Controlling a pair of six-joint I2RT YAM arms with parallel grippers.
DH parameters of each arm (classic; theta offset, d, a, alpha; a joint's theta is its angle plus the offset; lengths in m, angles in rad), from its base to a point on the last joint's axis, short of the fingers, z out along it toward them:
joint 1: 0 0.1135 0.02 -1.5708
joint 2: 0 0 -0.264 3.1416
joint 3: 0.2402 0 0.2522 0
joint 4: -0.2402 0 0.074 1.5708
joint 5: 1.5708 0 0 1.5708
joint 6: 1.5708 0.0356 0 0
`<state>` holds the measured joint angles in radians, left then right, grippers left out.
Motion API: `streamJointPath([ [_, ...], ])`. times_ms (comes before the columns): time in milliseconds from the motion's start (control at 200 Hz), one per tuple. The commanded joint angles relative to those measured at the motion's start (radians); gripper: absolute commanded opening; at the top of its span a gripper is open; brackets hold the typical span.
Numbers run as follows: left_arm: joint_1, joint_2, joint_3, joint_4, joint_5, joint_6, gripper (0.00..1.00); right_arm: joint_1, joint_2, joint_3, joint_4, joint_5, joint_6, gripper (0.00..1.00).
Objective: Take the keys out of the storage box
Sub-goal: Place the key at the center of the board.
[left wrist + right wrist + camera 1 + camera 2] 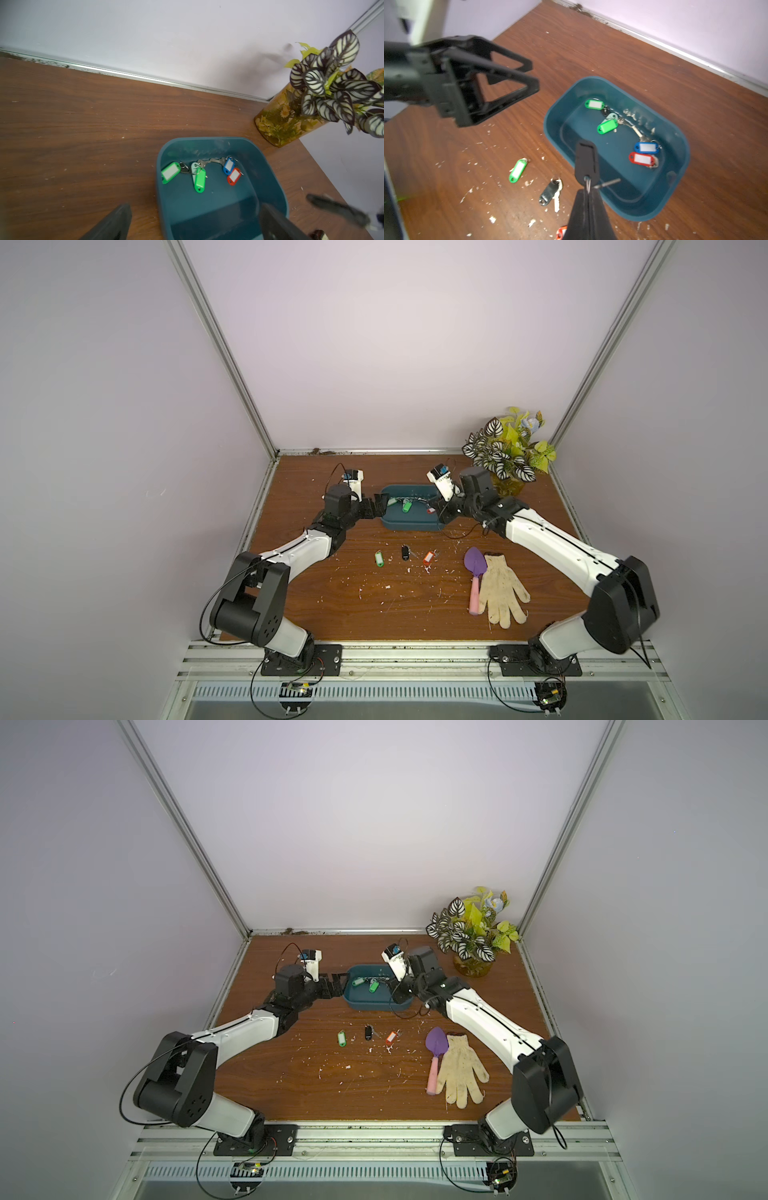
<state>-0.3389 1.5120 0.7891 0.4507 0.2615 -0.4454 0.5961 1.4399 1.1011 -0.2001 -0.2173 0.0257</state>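
The storage box [409, 526] sits near the worktop's [332, 605] far edge, keys [406, 506] inside. A green-tagged key [378, 559], a black-tagged key [404, 552] and an orange-tagged key [427, 558] lie mid-worktop.

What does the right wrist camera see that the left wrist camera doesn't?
Only the right wrist view: a green-tagged key outside the storage box. Only the left wrist view: the plant pot. Both: a black-tagged key pinched in the shut right gripper, and the box holding the blue-tagged key and red-tagged key.
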Motion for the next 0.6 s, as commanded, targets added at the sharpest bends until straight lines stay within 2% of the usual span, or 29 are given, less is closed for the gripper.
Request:
streamJointPath([
  [0,-0.033,-0.012,0.039,0.007,-0.025,-0.007,0.99,0.036,-0.101,-0.196,0.098,-0.159,0.103,0.0],
  [240,-0.093,-0.017,0.026,-0.004,-0.123,-0.033,0.99,0.106,-0.188,-0.483,0.202,-0.15,0.253,0.0],
  [385,-0.132,0.003,0.035,-0.016,-0.152,-0.045,0.99,0.117,-0.163,-0.539,0.214,-0.161,0.253,0.0],
  [595,-0.144,0.018,0.06,-0.06,-0.167,-0.043,0.99,0.129,-0.08,-0.545,0.226,-0.168,0.242,0.0],
])
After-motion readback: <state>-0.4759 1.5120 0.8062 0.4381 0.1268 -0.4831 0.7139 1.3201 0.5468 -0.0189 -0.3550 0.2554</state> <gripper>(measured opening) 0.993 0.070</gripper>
